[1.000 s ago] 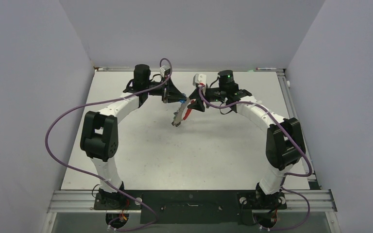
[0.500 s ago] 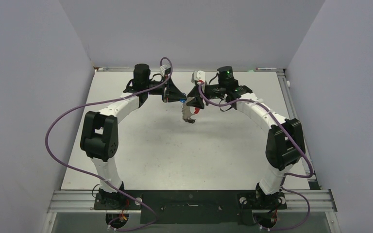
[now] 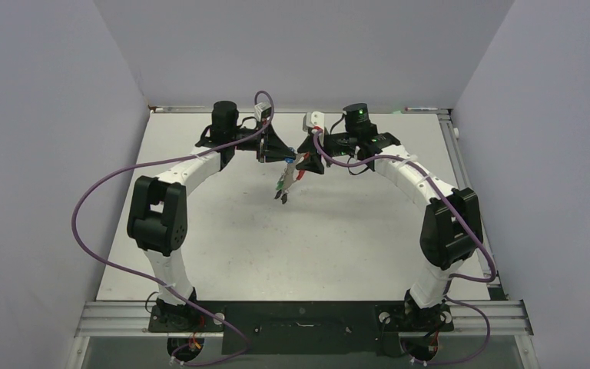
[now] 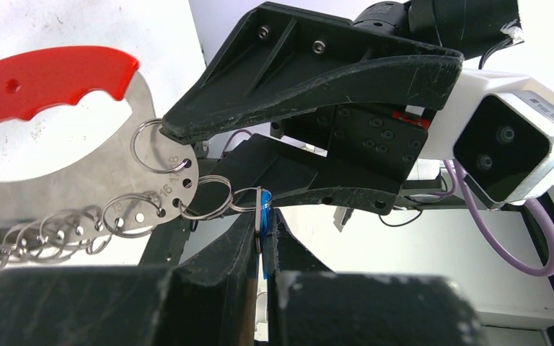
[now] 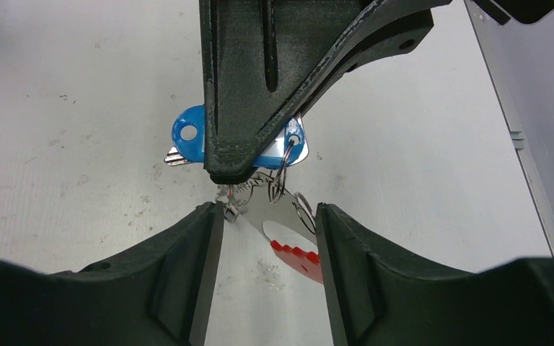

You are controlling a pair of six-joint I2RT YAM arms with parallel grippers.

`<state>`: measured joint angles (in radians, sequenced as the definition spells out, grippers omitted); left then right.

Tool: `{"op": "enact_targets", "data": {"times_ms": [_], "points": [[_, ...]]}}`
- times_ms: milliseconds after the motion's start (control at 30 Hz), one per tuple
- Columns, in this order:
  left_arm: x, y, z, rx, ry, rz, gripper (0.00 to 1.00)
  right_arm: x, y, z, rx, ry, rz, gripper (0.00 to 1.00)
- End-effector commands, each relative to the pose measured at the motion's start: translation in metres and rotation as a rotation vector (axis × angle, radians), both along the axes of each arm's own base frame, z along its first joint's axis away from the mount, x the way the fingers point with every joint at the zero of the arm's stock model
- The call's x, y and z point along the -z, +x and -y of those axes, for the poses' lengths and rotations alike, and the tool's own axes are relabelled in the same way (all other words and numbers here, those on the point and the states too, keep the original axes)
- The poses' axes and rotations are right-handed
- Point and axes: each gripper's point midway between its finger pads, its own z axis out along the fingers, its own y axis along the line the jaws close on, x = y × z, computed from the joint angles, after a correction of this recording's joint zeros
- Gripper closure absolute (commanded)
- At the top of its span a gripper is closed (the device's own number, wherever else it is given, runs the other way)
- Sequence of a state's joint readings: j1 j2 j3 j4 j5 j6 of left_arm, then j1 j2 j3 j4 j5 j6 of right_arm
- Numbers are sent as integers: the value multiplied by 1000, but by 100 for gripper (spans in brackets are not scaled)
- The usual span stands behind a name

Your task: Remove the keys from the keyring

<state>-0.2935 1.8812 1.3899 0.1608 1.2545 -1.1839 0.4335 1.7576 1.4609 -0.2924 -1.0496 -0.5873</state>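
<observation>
My left end effector (image 4: pixel 262 220) is clenched on a blue-tagged key (image 5: pixel 187 134), with the tag pinched edge-on between the fingertips. From that key a wire ring (image 4: pixel 205 196) leads to the keyring (image 4: pixel 160 184). The keyring is a silver plate with a row of holes and a red grip (image 4: pixel 47 76) along its top. More small rings (image 4: pixel 72 229) trail in a chain from the plate's lower edge, toward the left of my left wrist view.

My right end effector (image 5: pixel 270 216) faces the left one tip to tip. It is released, and its fingers (image 4: pixel 296 79) stand apart with the keyring between them. Seen from the left wrist, the upper finger ends at a ring on the plate's upper corner, and the lower finger sits behind the plate. I cannot tell whether either one actually presses on metal. From my right wrist, the red grip shows low in the gap between my fingers. The blue tag lies just beyond my fingertips, held under the left end effector.

From above, both end effectors meet over the far middle of the counter (image 3: pixel 338 231). The rest of the keys (image 3: pixel 282 187) dangle just below them.
</observation>
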Motion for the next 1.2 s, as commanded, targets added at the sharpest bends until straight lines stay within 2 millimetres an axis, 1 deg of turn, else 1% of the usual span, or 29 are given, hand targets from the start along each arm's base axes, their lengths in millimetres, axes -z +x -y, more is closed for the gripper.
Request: {"op": "enact_targets", "data": {"times_ms": [0,133,233,333,400,533,667,967,1033,1100,1167], "points": [[-21,-5,-1,26,-32,100,100,-34,3,-3,-22,35,94,50],[-17,-5,0,27,-29,91,100,-38,4,-4,-26,40,96,52],[-17,-4,0,27,-29,92,100,-41,5,-4,-29,39,102,53],[-17,-4,0,28,-29,95,100,-41,8,-1,-23,37,103,49],[-18,-5,-1,27,-30,98,100,-42,9,2,-22,37,106,49],[-18,-5,0,30,-31,99,100,-38,5,0,-37,33,103,54],[-17,-5,2,35,-31,94,100,-35,2,-8,-56,29,102,56],[-19,-6,2,40,-34,97,100,-33,6,-12,-51,14,106,62],[-19,-7,3,43,-35,98,100,-32,7,-13,-52,13,107,66],[-18,-7,3,44,-35,97,100,-32,7,-13,-51,13,107,72],[-17,-7,4,45,-34,94,100,-32,8,-13,-49,15,102,81]]}}
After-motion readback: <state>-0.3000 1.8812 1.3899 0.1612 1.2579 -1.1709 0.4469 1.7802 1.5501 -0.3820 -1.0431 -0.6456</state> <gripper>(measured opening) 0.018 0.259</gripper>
